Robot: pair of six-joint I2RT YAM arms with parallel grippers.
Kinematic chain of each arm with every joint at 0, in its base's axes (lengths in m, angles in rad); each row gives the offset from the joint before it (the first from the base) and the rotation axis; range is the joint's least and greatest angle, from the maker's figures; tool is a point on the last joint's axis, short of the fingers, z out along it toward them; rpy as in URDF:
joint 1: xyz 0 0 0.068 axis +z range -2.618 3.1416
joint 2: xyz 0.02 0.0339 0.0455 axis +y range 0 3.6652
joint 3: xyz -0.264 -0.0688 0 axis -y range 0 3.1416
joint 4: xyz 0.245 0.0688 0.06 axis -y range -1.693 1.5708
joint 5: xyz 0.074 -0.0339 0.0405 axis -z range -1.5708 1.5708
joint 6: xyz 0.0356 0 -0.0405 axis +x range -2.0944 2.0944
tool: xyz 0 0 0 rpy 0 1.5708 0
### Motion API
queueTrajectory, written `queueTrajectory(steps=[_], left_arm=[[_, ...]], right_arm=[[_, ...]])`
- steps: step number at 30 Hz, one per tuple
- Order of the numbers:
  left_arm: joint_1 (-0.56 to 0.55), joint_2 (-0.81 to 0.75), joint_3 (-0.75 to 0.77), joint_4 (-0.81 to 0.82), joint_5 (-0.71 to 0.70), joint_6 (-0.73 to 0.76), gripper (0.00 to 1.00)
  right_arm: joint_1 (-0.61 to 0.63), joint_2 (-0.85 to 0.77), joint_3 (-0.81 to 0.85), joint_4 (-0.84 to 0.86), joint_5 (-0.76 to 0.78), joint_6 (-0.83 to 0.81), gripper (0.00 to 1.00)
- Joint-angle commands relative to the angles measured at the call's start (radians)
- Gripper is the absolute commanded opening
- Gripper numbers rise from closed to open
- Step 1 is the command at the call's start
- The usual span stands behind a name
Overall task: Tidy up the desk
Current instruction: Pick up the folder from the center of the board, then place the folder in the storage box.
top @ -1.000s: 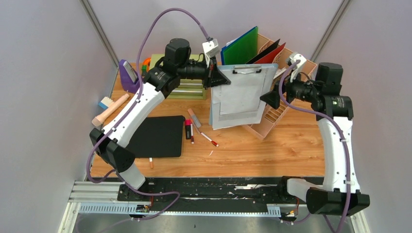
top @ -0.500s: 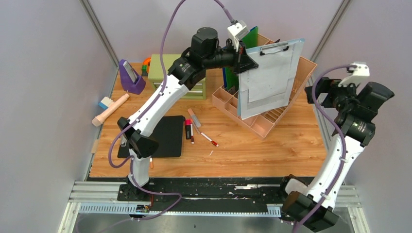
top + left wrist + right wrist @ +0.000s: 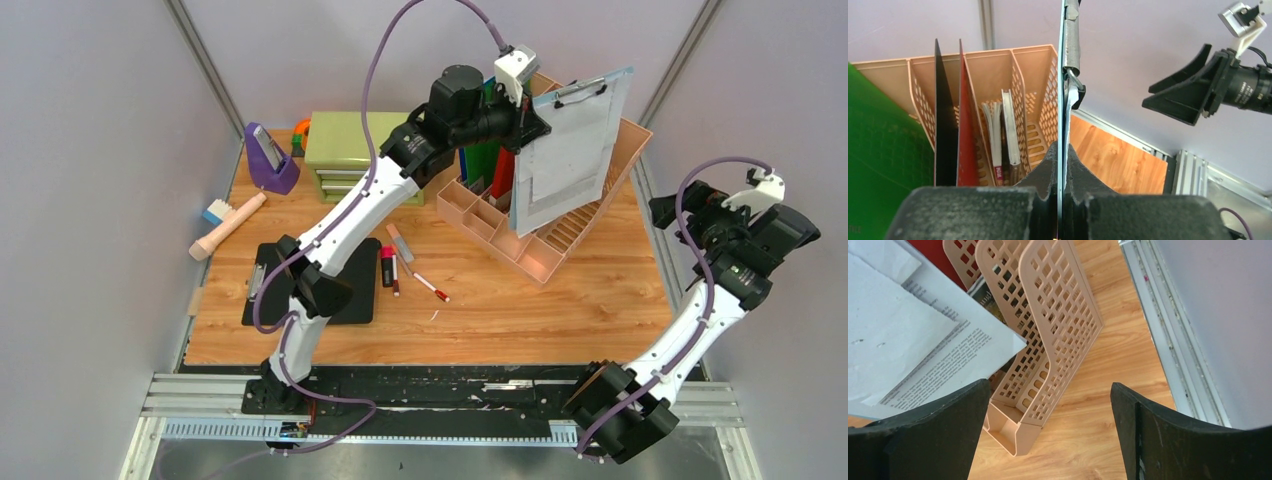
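**Clipboard held on edge over a file rack on a wooden bench**

The bench point(image 3: 560, 300) fills the middle of the overhead view. It is orange-brown wood grain, and its long axis runs left to right across the frame. A metal rail point(image 3: 450, 385) runs along its lower edge.

At the upper right of the bench stands a peach slotted file rack point(image 3: 540, 262), set at a slant. Above it, the left pincer point(image 3: 528, 125) is clamped tight on one side edge of a pale blue clipboard point(image 3: 570, 150) carrying sheets of paper. The clipboard stands nearly upright, with its long axis close to vertical. Its metal clip points up toward the top of the frame and its lower edge points down into the rack. In the left wrist view it appears edge-on, as a thin line up the centre.

The right pincer point(image 3: 668, 205) hangs at the right edge of the overhead view, spread wide and holding nothing, well apart from the clipboard.

The likely risks are these:
- The lower edge could land on a divider instead of in a slot, because the rack sits slanted and the board leans.
- The loose papers could snag or crumple on the lattice wall.
- The board could swing in the pincer, because only one edge is pinched.
- A push from the board could slide the light rack.

At the upper left sits a green drawer chest point(image 3: 350, 140). Pens point(image 3: 390, 265) lie near the centre.
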State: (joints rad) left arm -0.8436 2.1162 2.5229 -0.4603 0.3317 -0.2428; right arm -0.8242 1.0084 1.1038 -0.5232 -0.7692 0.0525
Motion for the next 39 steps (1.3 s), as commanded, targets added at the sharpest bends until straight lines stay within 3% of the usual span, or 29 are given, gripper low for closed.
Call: queueTrajectory(steps=[1,15,39], left_arm=[[-0.014,0.022,0.064,0.09,-0.086,0.024,0.0],[-0.043,0.089,0.111,0.106,-0.264,0.05,0.0],[-0.119,0.164,0.19,0.148,-0.329,0.029,0.0]], right_arm=[[-0.005,-0.035,-0.089,0.11,-0.037,0.038,0.92],[-0.004,-0.073,-0.177,0.177,-0.01,0.005,0.92],[-0.036,-0.026,-0.176,0.184,-0.03,-0.004,0.92]])
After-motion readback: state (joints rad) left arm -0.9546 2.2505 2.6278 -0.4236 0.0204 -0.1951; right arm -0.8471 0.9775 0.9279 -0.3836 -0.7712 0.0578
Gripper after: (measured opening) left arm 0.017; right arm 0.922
